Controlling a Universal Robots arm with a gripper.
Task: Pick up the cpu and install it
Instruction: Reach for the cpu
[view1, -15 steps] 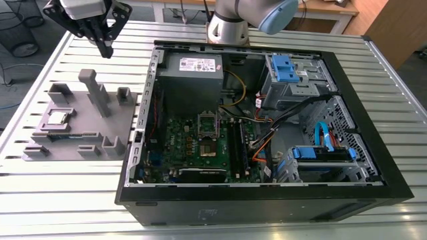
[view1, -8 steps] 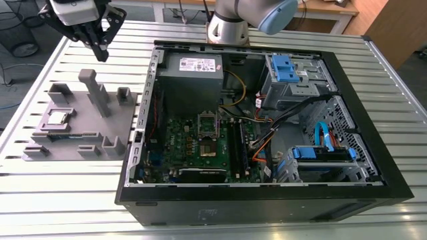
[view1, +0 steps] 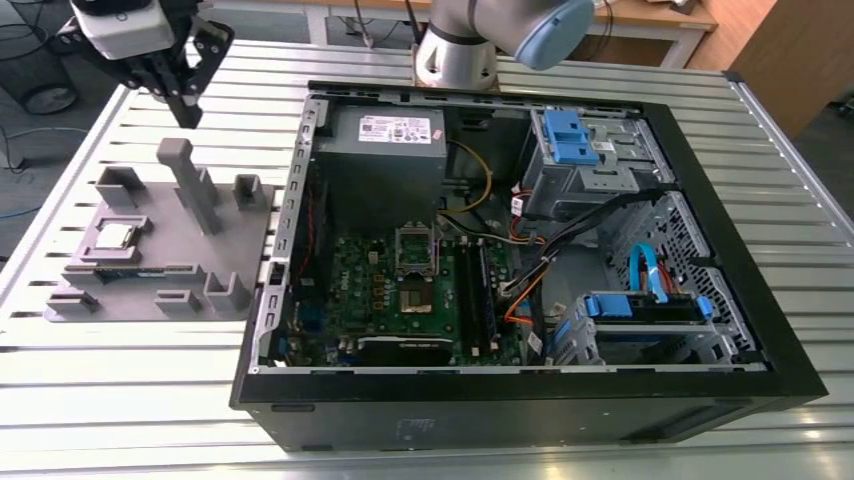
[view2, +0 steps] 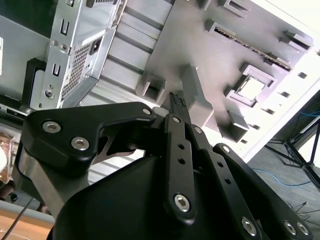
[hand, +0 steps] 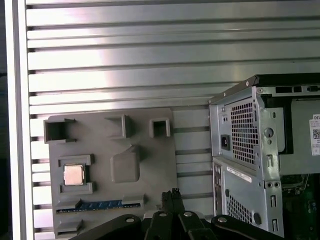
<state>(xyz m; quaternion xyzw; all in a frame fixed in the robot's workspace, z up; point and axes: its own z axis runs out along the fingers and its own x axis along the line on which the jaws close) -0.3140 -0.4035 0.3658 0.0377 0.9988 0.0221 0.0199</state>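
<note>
The cpu (view1: 118, 236) is a small silver-topped square lying in a recess of the grey fixture plate (view1: 167, 275), left of the open computer case in the exterior view. Both wrist views also show the cpu (hand: 74, 175) (view2: 250, 88) in its recess. My gripper (view1: 187, 112) hangs high above the far end of the fixture, well clear of the cpu, fingers pointing down. Its black fingertips (hand: 173, 194) press together with nothing between them, as the second wrist view's fingertips (view2: 175, 101) also show. The motherboard's socket (view1: 415, 252) sits inside the case.
The open black case (view1: 534, 400) lies on a slatted metal table (view1: 134, 380). Grey posts (view1: 187, 180) stand up from the fixture. A long memory stick (hand: 100, 205) lies in a slot beside the cpu. The arm's base (view1: 461, 50) stands behind the case.
</note>
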